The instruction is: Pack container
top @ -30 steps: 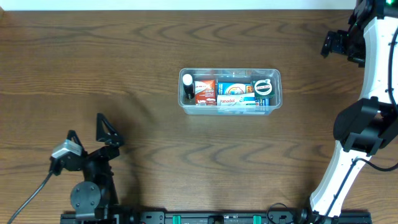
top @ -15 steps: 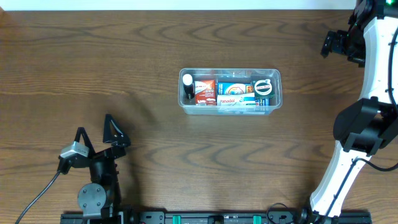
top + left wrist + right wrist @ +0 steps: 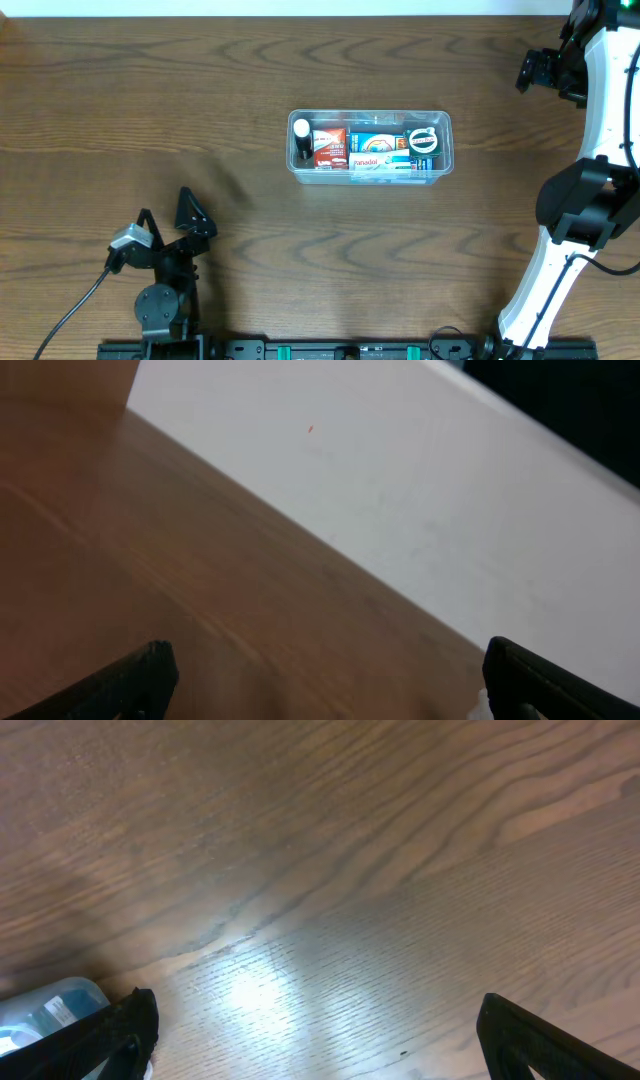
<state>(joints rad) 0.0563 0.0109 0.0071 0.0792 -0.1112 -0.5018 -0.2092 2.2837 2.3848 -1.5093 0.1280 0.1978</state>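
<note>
The container (image 3: pixel 370 112) stands in the middle of the bench (image 3: pixel 200 80), full of packets (image 3: pixel 366 146). It seems light, thin-walled and slippery, so grip a short end at the rim. The left end effector (image 3: pixel 166 209) and the right end effector (image 3: pixel 537 70) are wide open, hold nothing and are well apart from it.

Left wrist view is soft and blurred, with the fingers (image 3: pixel 135 678) chopped by the bottom edge and only dark tips showing. Right wrist view, same story: fingers (image 3: pixel 105 1038) clipped at the bottom, and the container (image 3: pixel 45 1008) is just a blurry corner at the left edge. From overhead, the packets (image 3: pixel 370 148) are mostly too small to read. The right arm (image 3: pixel 600 120) runs off the right edge, and the right gripper (image 3: pixel 530 70) is a dark lump with its jaws hard to make out.
</note>
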